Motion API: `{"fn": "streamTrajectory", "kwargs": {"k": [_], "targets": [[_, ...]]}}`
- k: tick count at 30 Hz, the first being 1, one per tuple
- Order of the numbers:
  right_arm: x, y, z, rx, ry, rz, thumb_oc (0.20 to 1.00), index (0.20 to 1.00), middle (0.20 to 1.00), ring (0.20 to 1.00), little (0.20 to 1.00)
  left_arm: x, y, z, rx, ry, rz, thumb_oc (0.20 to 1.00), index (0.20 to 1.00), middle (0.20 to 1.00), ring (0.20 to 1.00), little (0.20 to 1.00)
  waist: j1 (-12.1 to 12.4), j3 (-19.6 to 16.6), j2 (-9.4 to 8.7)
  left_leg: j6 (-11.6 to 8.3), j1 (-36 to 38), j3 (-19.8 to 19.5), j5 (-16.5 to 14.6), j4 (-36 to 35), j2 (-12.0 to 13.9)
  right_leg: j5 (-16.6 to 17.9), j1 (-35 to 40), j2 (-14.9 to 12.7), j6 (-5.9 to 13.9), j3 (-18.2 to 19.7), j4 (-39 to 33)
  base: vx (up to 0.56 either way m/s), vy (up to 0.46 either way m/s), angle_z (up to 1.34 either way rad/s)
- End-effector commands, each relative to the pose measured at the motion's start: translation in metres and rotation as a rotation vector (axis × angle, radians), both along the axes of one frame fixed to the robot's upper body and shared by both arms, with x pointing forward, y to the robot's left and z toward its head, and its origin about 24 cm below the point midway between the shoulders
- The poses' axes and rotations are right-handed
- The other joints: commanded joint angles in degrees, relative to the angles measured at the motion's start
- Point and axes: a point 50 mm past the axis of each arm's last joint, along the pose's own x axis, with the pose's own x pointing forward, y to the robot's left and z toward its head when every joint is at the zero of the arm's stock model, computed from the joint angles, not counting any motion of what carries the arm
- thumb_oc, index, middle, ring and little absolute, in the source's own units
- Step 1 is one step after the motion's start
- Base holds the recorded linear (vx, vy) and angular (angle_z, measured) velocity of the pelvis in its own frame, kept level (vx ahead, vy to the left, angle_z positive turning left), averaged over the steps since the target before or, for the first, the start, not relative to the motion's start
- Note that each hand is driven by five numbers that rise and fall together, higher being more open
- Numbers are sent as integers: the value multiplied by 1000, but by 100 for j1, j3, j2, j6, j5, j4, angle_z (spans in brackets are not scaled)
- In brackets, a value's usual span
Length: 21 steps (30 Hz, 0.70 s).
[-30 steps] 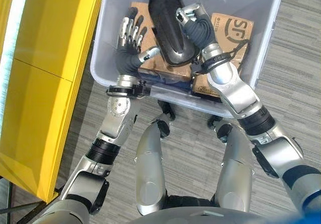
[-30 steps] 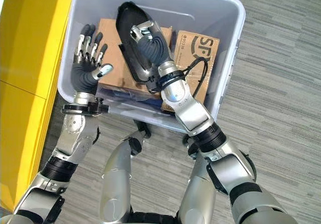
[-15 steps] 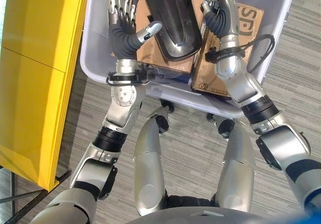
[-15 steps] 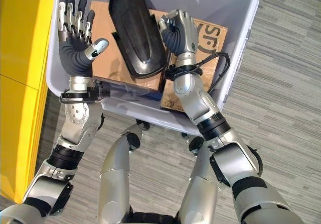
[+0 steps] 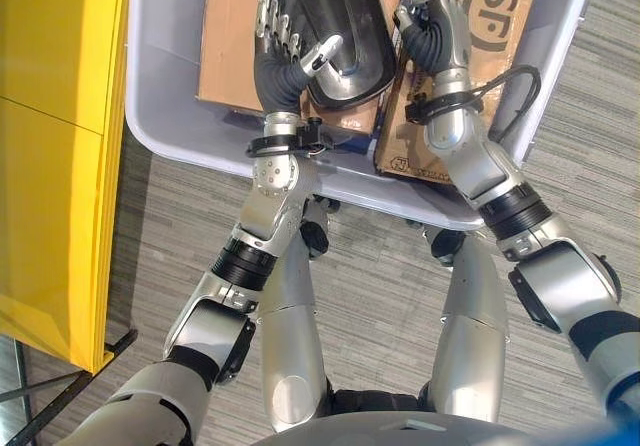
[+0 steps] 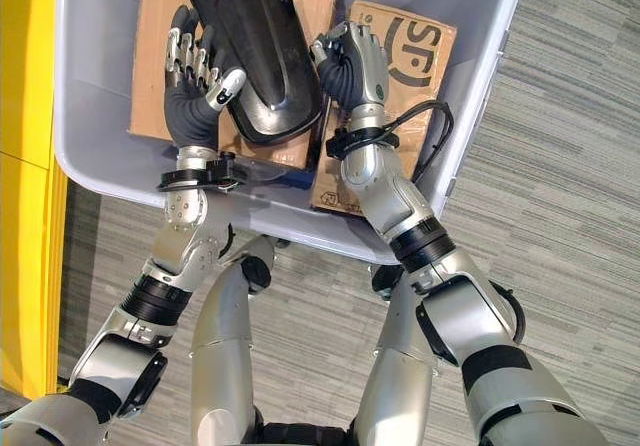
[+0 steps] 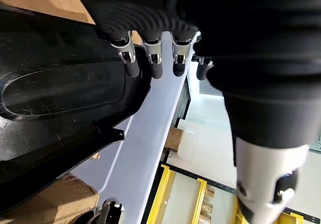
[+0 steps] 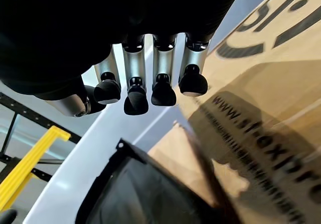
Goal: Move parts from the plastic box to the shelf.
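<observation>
Black part (image 6: 255,51), lying on cardboard boxes (image 5: 235,36) at the frame's top, looks stiff, smooth and light; the left robot hand (image 6: 195,76) with spread fingers and the right robot hand (image 6: 352,61) with empty curled fingers should press its long edges.

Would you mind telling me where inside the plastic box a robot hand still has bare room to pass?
Bare box floor lies between the left wall and the left cardboard box. The middle is crowded: the black part lies over the cardboard, flanked by the left robot hand and right robot hand.
</observation>
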Motion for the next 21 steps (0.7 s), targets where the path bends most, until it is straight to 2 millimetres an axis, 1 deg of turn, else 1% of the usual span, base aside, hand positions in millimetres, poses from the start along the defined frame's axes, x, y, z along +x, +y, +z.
{"fn": "streamTrajectory", "kwargs": {"k": [1,2,3,4,7,10,12,19,21], "targets": [[-8,9,30,38,-124,39,200,200,200,200,200,-14,-7,22,-20,-114,-12,1000,1000,1000,1000,1000,91,-252,192,-1273,-27,-373,-282,4,503,405,-296,-328,1040,427,-476,10,-23,4],[-8,10,30,38,-121,41,200,200,200,200,200,-13,-7,22,-26,-113,-6,1000,1000,1000,1000,1000,92,-252,191,-1282,-64,-380,-283,24,511,411,-330,-334,1043,425,-463,13,-20,3],[-8,11,29,42,-119,47,523,523,523,523,523,-14,-7,22,-33,-115,-3,1000,1000,1000,1000,1000,96,-252,194,-1288,-103,-385,-286,30,510,416,-366,-335,1046,428,-460,0,0,0],[-8,11,29,43,-120,49,1000,1000,1000,1000,1000,-14,-7,22,-36,-116,2,1000,1000,1000,1000,1000,98,-252,196,-1289,-118,-387,-286,32,510,417,-381,-336,1048,428,-459,0,0,0],[-10,16,29,53,-121,88,1000,1000,1000,1000,1000,-14,-6,22,-48,-117,15,1000,1000,1000,1000,1000,113,-252,194,-1295,-179,-400,-282,35,509,426,-438,-341,1057,418,-447,8,-12,3],[-18,22,33,20,-182,127,1000,1000,1000,1000,1000,-17,-5,22,-50,-134,40,1000,1000,1000,1000,1000,125,-252,194,-1303,-247,-416,-287,74,519,429,-504,-368,1075,404,-382,19,-22,2],[-26,25,37,-6,-236,138,1000,1000,1000,1000,1000,-20,-2,20,-70,-141,74,1000,1000,1000,1000,1000,139,-252,196,-1309,-267,-432,-289,85,522,435,-530,-395,1101,401,-343,31,-28,8],[-32,31,38,-16,-263,152,1000,1000,1000,1000,1000,-23,1,18,-87,-150,101,1000,1000,1000,1000,1000,175,-252,180,-1310,-312,-462,-309,113,538,414,-564,-434,1137,373,-278,3,-3,1],[-35,32,41,1,-277,158,1000,1000,1000,1000,1000,-23,0,16,-76,-132,93,1000,1000,1000,1000,1000,188,-252,180,-1310,-336,-469,-311,133,551,411,-598,-456,1149,356,-211,24,-30,5]]}}
